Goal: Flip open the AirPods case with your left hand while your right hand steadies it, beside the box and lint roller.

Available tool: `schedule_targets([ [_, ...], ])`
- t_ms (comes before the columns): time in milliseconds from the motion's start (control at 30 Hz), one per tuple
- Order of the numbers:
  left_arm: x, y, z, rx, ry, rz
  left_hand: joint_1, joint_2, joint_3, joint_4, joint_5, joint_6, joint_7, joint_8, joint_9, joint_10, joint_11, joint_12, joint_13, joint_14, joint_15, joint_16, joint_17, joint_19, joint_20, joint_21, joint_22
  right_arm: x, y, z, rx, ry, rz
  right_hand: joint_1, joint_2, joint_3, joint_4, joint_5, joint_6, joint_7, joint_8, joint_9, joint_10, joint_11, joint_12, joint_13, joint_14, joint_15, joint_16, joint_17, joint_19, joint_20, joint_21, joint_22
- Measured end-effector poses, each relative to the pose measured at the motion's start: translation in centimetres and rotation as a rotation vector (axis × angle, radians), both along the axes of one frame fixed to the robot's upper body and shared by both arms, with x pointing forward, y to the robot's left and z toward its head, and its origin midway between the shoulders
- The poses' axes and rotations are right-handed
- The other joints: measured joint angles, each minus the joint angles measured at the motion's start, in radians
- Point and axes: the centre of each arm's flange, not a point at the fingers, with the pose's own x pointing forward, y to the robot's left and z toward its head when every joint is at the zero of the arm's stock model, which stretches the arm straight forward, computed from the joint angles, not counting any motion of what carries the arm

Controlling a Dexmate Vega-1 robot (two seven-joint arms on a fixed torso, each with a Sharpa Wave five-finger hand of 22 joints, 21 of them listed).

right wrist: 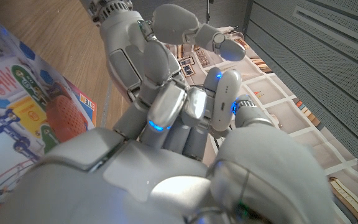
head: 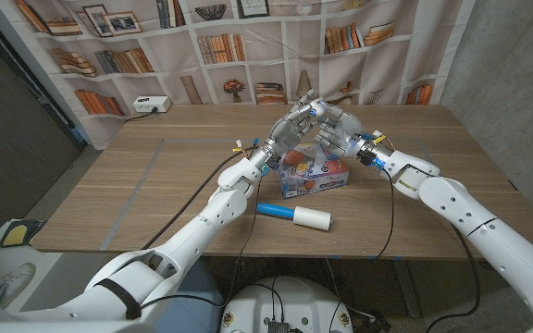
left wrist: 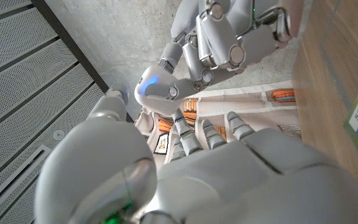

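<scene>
Right wrist view shows the white AirPods case (right wrist: 227,93) raised above the colourful box (right wrist: 17,112), gripped between the thumb and curled fingers of the right hand (right wrist: 185,118); I cannot tell whether its lid is up. Facing it above the box, the left hand (head: 290,128) has its fingers nearly straight against the case and the right hand's fingers. On the wooden table (head: 137,185), the lint roller (head: 294,215) lies just in front of the box.
</scene>
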Motion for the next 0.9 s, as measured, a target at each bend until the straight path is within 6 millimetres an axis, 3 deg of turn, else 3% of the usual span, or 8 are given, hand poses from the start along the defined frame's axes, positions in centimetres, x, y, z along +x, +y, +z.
schedule_targets([
  [267, -0.2, 0.5, 0.4, -0.003, -0.026, 0.008, -0.045, -0.017, -0.024, 0.003, -0.045, -0.028, 0.007, 0.000, 0.000, -0.083, 0.026, -0.043, -0.024, -0.050, 0.021, -0.011, -0.008, -0.022, 0.011, 0.000, 0.001, 0.1, -0.1, 0.0, 0.014, 0.004, 0.002, 0.005, -0.005, 0.007, 0.002, -0.001, 0.001, -0.001, 0.000, -0.005, 0.003, 0.000, 0.000, -0.001, 0.000, 0.000, 0.000, -0.002, 0.000, 0.000, 0.005, -0.005],
  [900, -1.7, 2.5, 1.4, -0.017, -0.097, 0.066, -0.115, -0.029, -0.056, 0.024, -0.091, -0.034, 0.012, 0.000, 0.000, -0.109, 0.035, -0.050, -0.039, -0.080, 0.041, -0.016, -0.008, -0.036, 0.014, 0.000, 0.006, -0.3, -1.0, 0.6, 0.025, -0.028, -0.093, 0.006, -0.006, 0.011, 0.005, -0.005, -0.003, -0.006, -0.003, -0.006, 0.003, -0.002, 0.012, -0.005, 0.009, 0.002, 0.000, -0.002, -0.006, 0.002, 0.020, -0.014],
])
